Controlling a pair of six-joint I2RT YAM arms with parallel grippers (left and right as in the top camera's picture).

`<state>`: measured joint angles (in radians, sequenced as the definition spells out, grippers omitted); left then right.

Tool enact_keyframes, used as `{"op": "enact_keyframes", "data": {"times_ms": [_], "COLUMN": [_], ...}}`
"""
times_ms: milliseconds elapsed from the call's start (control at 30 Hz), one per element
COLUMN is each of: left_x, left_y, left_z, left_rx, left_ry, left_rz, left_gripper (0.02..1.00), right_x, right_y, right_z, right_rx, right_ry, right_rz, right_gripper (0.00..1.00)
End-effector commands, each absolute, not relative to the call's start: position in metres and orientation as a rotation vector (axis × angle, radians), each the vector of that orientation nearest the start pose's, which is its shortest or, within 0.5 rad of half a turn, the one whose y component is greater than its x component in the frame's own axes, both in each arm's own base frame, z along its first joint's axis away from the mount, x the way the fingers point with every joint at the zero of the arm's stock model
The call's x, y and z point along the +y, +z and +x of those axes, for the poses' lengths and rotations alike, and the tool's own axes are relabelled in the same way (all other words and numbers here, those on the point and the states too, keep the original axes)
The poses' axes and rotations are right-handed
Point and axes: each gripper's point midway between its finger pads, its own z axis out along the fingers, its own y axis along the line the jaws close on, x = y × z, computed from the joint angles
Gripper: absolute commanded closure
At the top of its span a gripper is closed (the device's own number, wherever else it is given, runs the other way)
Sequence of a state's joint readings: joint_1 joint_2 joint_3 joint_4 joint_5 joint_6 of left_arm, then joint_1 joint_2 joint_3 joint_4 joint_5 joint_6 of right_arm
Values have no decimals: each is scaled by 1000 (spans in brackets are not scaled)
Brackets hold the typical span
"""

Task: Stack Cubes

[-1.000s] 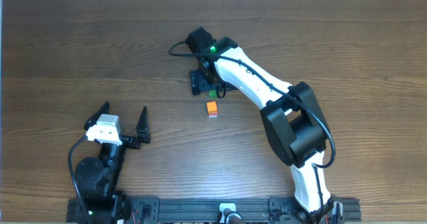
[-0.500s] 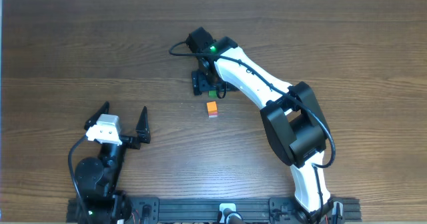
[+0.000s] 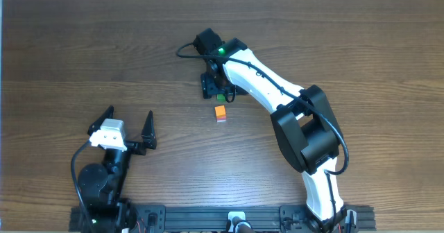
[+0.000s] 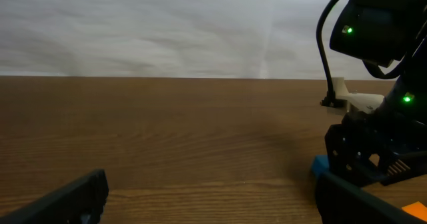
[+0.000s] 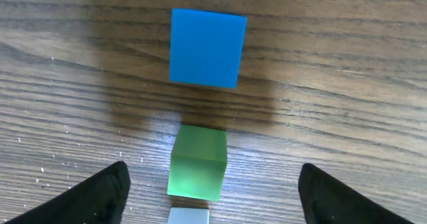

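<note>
My right gripper (image 5: 213, 201) hangs open above the table, its dark fingers wide apart on either side of a green cube (image 5: 198, 163). A blue cube (image 5: 207, 47) lies just beyond the green one, apart from it. A pale cube (image 5: 187, 216) peeks in at the frame edge beside the green cube. From above, the right gripper (image 3: 214, 85) sits over the green cube (image 3: 220, 98), with an orange cube (image 3: 220, 112) a little nearer the arm bases. My left gripper (image 3: 129, 125) stands open and empty at the near left. The left wrist view catches the blue cube (image 4: 320, 165) under the right gripper (image 4: 373, 144).
The wooden table (image 3: 361, 46) is bare all around the cubes. The orange cube (image 4: 415, 211) rests on a thin reddish piece (image 3: 221, 120). A black cable (image 3: 186, 49) loops off the right wrist.
</note>
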<state>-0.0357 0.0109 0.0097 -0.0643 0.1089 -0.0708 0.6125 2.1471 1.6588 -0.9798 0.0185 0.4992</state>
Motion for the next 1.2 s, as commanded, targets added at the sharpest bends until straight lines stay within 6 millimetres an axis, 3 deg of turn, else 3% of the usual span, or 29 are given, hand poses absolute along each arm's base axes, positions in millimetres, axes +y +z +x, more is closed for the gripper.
{"op": "enact_keyframes", "data": {"times_ms": [33, 200, 600, 967, 1200], "left_x": [-28, -28, -28, -28, -28], "left_y": [158, 158, 158, 158, 158], "left_z": [244, 244, 244, 244, 244], "left_rx": [1640, 1640, 1640, 1640, 1640], "left_ry": [-167, -167, -167, -167, -167], "left_rz": [67, 67, 67, 67, 67], "left_gripper": [18, 18, 18, 18, 18], "right_x": [250, 250, 251, 264, 261], "right_y": [26, 19, 19, 19, 19], "right_z": [360, 359, 360, 355, 353], "right_rx": [3039, 3051, 3048, 3039, 3044], "right_ry": [59, 49, 52, 72, 50], "right_rz": [-150, -142, -136, -139, -114], "right_gripper": [209, 226, 426, 470, 500]}}
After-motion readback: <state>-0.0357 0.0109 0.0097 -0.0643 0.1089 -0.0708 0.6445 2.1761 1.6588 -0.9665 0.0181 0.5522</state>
